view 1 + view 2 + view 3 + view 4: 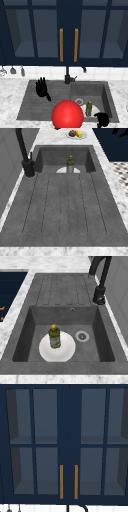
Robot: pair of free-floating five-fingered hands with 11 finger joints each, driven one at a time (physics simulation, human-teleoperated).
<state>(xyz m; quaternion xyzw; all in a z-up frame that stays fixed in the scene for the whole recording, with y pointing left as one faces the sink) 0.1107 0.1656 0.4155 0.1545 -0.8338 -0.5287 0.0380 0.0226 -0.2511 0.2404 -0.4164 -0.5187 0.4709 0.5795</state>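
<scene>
Red ball [67,114] sits nearest the camera in the front view, at the sink's near edge. Left of it, the left hand [41,88] hovers over the ribbed drainboard [37,100], fingers straight and released, holding nothing. Right of the ball, a green bottle [54,337] stands upright on a white plate [65,350] in the basin, drain [82,336] just beside. Farthest right, the right hand [102,119] hangs near the plate's near rim; finger state cannot be told. Risk: a careless sweep from the right hand could topple the tall, narrow bottle off the plate.
</scene>
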